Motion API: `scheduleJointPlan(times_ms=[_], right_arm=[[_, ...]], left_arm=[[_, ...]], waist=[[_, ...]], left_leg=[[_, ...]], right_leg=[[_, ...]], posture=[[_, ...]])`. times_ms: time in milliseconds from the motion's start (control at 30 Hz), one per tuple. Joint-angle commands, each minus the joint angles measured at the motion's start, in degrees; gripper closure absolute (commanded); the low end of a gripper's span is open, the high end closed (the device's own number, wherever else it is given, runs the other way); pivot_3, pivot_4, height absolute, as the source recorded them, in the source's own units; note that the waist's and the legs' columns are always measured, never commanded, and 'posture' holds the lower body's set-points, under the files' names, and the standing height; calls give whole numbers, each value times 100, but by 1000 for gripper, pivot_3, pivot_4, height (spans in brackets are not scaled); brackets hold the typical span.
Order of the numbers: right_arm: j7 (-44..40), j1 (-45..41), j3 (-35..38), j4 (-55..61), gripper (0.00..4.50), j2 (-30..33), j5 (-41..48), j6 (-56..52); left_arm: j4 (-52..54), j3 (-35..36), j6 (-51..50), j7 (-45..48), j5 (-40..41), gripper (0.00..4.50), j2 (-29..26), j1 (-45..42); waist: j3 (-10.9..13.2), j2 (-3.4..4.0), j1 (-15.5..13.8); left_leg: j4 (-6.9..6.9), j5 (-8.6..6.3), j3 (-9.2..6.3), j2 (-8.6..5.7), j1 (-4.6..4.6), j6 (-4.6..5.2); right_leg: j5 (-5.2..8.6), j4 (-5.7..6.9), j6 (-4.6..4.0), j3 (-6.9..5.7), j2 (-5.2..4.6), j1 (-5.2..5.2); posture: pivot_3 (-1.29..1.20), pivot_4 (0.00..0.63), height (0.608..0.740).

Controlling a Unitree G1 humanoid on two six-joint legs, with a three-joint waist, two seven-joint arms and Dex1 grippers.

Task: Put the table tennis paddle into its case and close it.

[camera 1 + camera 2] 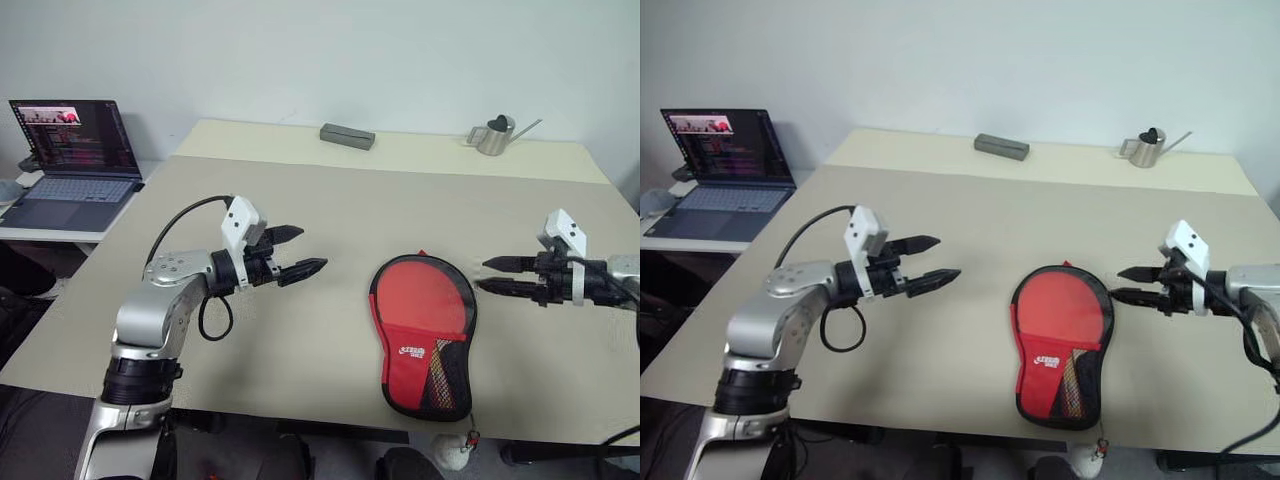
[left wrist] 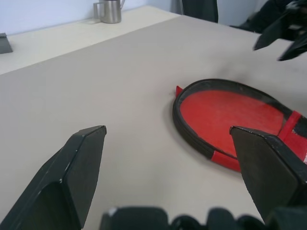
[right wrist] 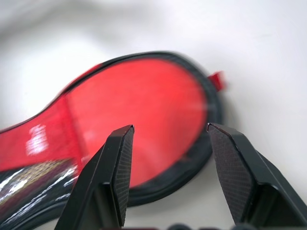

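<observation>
The case [image 1: 423,335] lies flat near the table's front edge, red side up with its round end away from me. Through its clear window shows the red blade of the table tennis paddle [image 1: 425,300], and a striped handle [image 1: 438,368] shows behind the black mesh. A small white charm [image 1: 455,448] hangs over the table edge below it. My left gripper [image 1: 312,249] hovers open to the left of the case, holding nothing. To the right of the case my right gripper [image 1: 482,275] points at it, open and empty. The right wrist view has the case [image 3: 139,115] just beyond the fingertips.
A grey block [image 1: 347,136] and a small metal watering can [image 1: 495,135] stand at the table's far side. An open laptop [image 1: 75,160] sits on a lower side table to the left. The beige table [image 1: 300,340] ends just below the case.
</observation>
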State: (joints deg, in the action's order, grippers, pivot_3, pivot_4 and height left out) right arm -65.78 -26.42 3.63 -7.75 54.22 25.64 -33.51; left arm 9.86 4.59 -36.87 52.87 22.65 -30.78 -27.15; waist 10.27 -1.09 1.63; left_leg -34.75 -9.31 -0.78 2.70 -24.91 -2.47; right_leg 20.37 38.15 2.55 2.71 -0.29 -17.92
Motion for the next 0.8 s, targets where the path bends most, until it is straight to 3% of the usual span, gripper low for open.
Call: scheduleJointPlan(times_ms=[33, 333, 467, 800], right_arm=[[-79, -444, -24, -702, 1817, -169, -271, 573], [-244, -1441, -83, -2203, 1817, -488, -680, 1099], [-285, -1660, -66, -2560, 1817, -473, -804, 1265], [-350, -972, 143, -1529, 1817, -213, -683, 754]], left_arm=[[520, 226, -121, -341, 169, 0, -106, -42], [1135, 303, -611, -1490, 53, 0, -142, -34], [1113, 161, -590, -1594, 39, 0, -216, -66], [435, -229, -115, -1170, 7, 0, -265, -324]], waist=[[7, 3, 0], [26, 9, 2], [28, 9, -1], [29, 11, -6]], left_leg=[[0, 0, 0, -1, 0, 0], [-1, 0, 2, -2, 0, -1], [-1, 0, 3, -2, 0, -1], [1, 0, 22, -2, 0, -2]], right_leg=[[0, 1, 0, 0, 2, 0], [-1, 3, -1, 2, 0, -1], [-1, 3, -1, 2, 0, 0], [-1, 3, -1, 2, 0, 0]], posture=[[0, 150, 740], [0, 150, 740], [0, 150, 740], [0, 150, 740]])
